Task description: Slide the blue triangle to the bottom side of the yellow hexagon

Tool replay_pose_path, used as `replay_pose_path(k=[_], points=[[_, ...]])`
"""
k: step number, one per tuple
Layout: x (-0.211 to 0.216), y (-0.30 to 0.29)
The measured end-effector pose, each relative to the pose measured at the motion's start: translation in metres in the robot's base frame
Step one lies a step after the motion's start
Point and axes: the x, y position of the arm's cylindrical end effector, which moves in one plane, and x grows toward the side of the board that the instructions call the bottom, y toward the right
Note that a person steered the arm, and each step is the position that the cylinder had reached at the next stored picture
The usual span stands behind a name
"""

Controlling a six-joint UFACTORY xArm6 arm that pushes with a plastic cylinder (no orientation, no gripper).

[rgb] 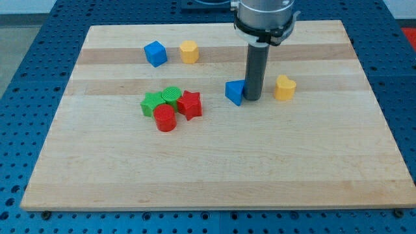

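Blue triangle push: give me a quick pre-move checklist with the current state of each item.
1. My tip against the blue triangle, on its right side in the view: ok.
2. Yellow hexagon in sight, up and to the view's left: ok.
3. Triangle already below the hexagon: not ok, it lies well to the right.
4. Path leftward free of the blue cube and the red-green cluster: ok.
5. Yellow block behind my tip, untouched: ok.
6. Exact contact firmness: cannot tell.
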Motion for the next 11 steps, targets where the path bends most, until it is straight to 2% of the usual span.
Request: replay_pose_path(k=[1, 3, 5, 7, 11], points=[[0.0, -0.006], [0.045, -0.006], [0.015, -0.013], [0.008, -0.061], [-0.049, -0.067]])
